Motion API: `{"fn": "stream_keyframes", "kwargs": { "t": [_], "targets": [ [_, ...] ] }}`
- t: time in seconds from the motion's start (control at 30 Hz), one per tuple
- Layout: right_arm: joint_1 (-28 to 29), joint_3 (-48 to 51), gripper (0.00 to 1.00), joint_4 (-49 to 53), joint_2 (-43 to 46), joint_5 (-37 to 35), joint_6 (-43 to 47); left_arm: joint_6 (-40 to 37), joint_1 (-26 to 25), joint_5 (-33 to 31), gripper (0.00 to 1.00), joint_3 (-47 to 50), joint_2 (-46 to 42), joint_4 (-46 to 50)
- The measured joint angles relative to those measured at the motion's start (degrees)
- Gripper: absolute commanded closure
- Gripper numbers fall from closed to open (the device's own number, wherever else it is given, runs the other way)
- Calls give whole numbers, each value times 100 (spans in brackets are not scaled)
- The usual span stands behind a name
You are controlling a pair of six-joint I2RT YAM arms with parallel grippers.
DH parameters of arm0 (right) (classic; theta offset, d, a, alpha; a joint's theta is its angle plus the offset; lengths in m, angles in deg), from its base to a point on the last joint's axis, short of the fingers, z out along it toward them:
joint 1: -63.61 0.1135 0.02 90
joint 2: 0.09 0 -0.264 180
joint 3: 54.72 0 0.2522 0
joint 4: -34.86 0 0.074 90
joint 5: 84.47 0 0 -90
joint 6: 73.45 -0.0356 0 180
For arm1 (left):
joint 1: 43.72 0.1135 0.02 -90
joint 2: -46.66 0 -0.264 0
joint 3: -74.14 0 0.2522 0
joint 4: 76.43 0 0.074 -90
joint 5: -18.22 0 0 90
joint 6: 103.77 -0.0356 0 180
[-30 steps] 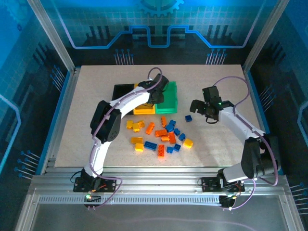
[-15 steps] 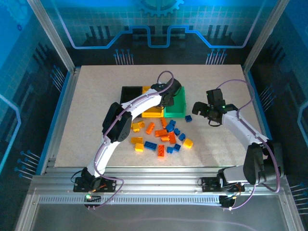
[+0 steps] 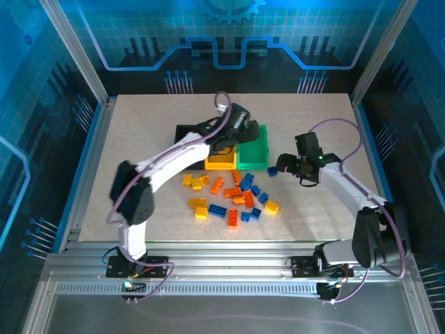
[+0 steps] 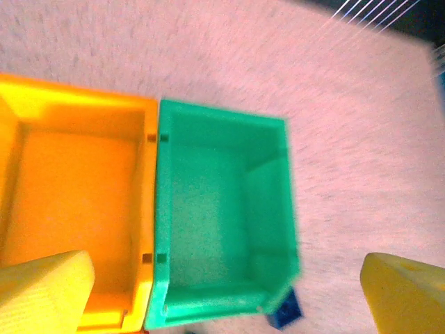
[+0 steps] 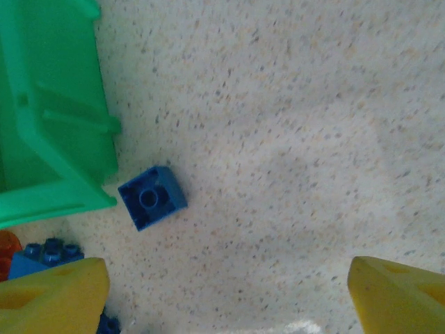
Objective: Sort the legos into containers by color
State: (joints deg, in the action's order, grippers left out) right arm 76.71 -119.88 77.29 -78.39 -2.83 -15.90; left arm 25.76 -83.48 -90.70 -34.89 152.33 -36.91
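- Bent at the elbow, the left arm hangs the left gripper [image 4: 229, 278] over the green bin [image 4: 222, 124], claw spread wide and holding nothing.
- The right arm is elbow-bent, with the right gripper [image 5: 222, 292] low over the table [image 5: 292, 104], claw apart too.
- The blue lego [image 5: 152, 197] sits just beside the green bin's corner.

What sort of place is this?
Likely a robotics lab test cell: two white robot arms bolted to aluminium rails at a speckled tabletop, enclosed by blue printed panels, with small plastic toy bricks to sort.

Overhead, wrists close, likely sharing green bin [image 4: 208, 209]
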Motion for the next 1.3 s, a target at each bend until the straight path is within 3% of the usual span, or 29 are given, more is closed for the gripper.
{"fn": "stream_keyframes", "kwargs": {
  "t": [0.2,0.33,0.47,0.77,1.3],
  "targets": [
    [503,129,18,-63,-190,24,164,-234,0,35,1,2149,-2500,-1071],
    [721,-26,25,-39,-599,-79,210,-286,7,57,1,3233,-3217,-1403],
    [765,-468,31,48,-1049,-264,212,-354,59,61,1,3722,-3270,-1353],
    [986,-1305,35,354,-1873,-789,162,-319,369,190,1,3897,-3390,-1126],
    [944,-2114,42,610,-2490,-1121,101,-297,400,295,1,3926,-3407,-1078]
  ]
}}
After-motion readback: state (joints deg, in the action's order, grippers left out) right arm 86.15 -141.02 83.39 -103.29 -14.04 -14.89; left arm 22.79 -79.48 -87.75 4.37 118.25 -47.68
